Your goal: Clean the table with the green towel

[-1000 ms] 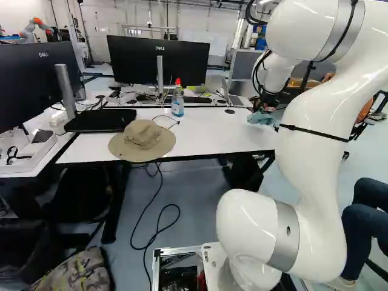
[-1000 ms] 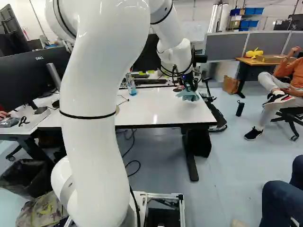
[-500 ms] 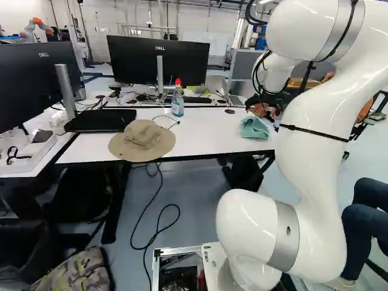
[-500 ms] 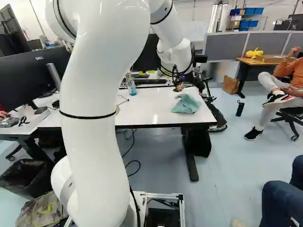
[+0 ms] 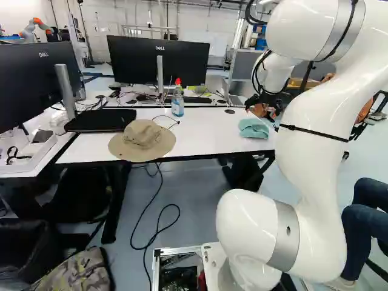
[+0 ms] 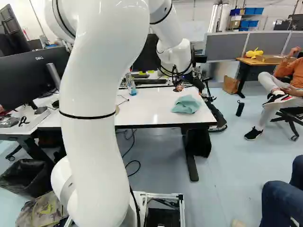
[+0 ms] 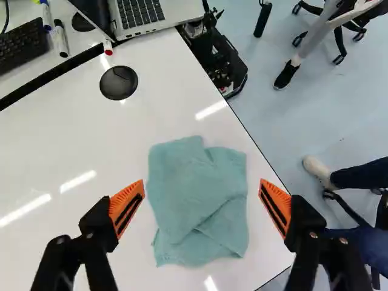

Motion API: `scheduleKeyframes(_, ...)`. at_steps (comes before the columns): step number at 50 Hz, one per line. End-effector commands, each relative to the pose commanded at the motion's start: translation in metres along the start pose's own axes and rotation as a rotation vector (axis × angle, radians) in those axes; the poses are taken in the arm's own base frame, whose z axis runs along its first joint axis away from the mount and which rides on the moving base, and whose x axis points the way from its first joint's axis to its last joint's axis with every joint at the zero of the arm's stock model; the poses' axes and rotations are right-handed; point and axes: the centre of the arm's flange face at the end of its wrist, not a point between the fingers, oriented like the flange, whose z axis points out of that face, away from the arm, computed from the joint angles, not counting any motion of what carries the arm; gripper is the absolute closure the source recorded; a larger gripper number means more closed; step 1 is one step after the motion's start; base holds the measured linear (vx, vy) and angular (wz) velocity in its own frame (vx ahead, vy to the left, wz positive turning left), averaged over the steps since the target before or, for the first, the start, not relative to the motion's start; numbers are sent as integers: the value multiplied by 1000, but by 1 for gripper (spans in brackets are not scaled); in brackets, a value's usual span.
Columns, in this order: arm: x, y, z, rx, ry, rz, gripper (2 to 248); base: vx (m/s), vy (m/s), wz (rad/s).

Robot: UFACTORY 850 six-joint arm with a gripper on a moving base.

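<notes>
The green towel (image 6: 186, 104) lies crumpled and folded on the white table (image 6: 147, 111), near its right end. Above it in the right base view is my gripper (image 6: 180, 88). In the wrist view the gripper (image 7: 202, 197) stands open, one orange-padded finger to each side of the towel (image 7: 197, 200), with nothing gripped. The towel lies flat on the tabletop below the fingers, close to the table's edge.
A tan hat (image 5: 142, 140) sits at the table's front edge; a spray bottle (image 5: 177, 100) stands farther back. Monitors (image 5: 159, 60), keyboards and a laptop (image 7: 145, 15) are around the table. A seated person's leg (image 6: 284, 189) is to the right.
The towel has left my gripper and dropped onto the table, where it has settled a little flatter. The gripper has opened. The base has not moved.
</notes>
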Motion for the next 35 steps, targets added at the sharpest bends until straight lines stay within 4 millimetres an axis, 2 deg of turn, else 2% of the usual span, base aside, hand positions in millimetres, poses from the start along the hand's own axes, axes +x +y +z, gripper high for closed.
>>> scheduleKeyframes(19, -12, -13, -2, 11, 28, -17, 3, 0, 0, 0)
scheduleKeyframes(35, -31, -30, -6, 29, 70, -42, 3, 0, 0, 0)
